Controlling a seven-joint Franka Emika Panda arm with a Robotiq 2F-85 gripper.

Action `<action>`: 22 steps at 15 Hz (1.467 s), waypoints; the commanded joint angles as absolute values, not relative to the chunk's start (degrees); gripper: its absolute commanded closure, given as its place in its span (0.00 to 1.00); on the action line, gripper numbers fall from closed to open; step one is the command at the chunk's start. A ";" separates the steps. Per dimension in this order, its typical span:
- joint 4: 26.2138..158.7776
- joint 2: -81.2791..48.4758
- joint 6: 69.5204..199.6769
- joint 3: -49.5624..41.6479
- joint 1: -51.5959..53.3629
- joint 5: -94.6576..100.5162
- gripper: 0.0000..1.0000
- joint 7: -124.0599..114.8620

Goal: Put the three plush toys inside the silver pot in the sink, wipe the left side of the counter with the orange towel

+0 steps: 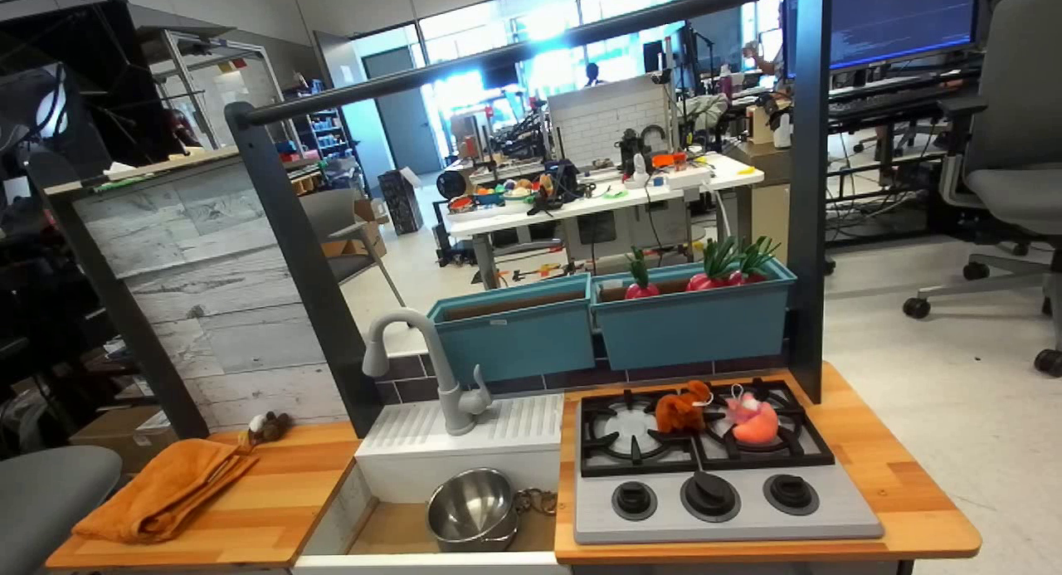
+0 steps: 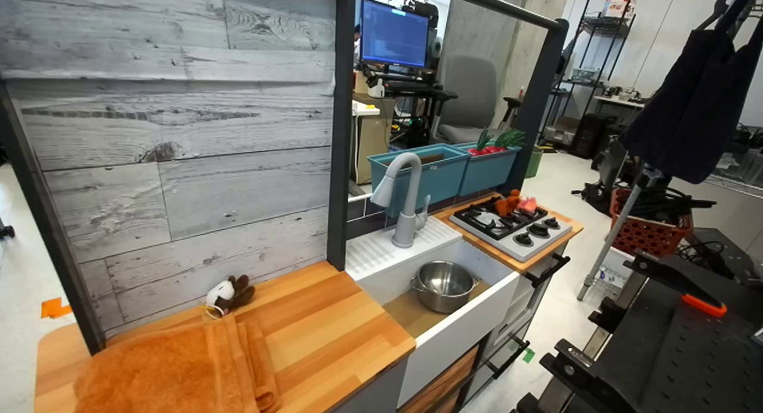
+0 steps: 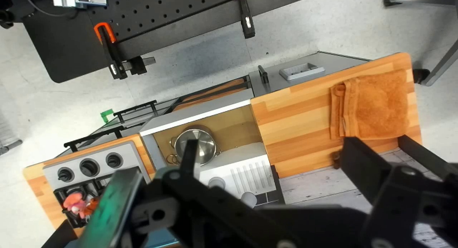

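Note:
A rust-orange plush toy (image 1: 680, 411) and a pink-orange plush toy (image 1: 753, 419) sit on the stove grates in both exterior views. A small brown and white plush toy (image 2: 229, 294) lies at the back of the left counter (image 1: 286, 484), against the wood panel. The silver pot (image 2: 446, 285) stands upright in the white sink (image 2: 465, 335), with no toy seen in it. The orange towel (image 1: 162, 492) lies folded on the left counter. My gripper (image 3: 271, 142) shows only in the wrist view, open and empty, high above the kitchen; a finger partly hides the pot and the brown toy.
A grey faucet (image 1: 427, 367) rises behind the sink. Blue planters (image 1: 693, 322) stand behind the stove (image 1: 730, 509), one holding red radishes. Dark posts and a bar frame the kitchen, with a grey wood panel (image 2: 197, 192) behind the left counter. A black table (image 3: 161, 11) stands in front.

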State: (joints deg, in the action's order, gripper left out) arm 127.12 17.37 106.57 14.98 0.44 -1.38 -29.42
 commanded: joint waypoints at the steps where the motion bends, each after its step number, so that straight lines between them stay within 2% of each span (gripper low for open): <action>1: 127.02 17.23 106.45 13.70 1.86 -0.98 0.00 -29.76; 4: 127.02 17.23 106.45 13.70 1.86 -0.98 0.00 -29.76; 7: 124.78 14.87 111.96 12.27 2.12 -7.34 0.00 -30.18; 11: 122.32 3.24 130.08 13.41 1.49 -8.55 0.00 -37.29; 15: 119.22 -10.43 142.42 11.19 3.25 4.09 0.00 -50.38; 17: 114.77 -17.80 142.63 7.32 6.45 14.22 0.00 -56.96; 18: 120.82 -10.81 142.44 8.01 5.74 6.89 0.00 -50.93; 21: 116.45 -17.95 143.23 5.43 8.02 11.16 0.00 -54.38; 22: 116.63 -16.84 140.16 5.72 7.22 12.06 0.00 -47.21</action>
